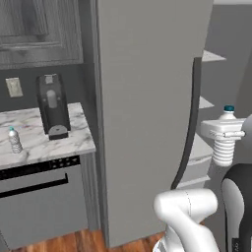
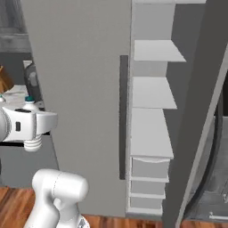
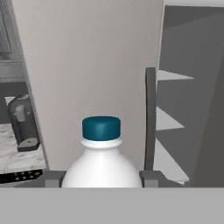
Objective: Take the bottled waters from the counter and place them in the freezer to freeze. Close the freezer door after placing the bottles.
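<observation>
Here, held bottle (image 1: 225,142) upright, cap (image 1: 229,109) topmost

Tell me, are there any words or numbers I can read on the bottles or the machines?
None can be read anywhere.
Held water bottle: plain, no label.
Second water bottle on the counter: too small to tell.
Coffee machine: no lettering shows.
Dishwasher's control strip: pale marks, too blurred to read.
Freezer door: bare.

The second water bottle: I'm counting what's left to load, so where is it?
The second bottle stands upright on the marble counter at the far left of the left base view, left of the dark coffee machine, apart from it.
</observation>
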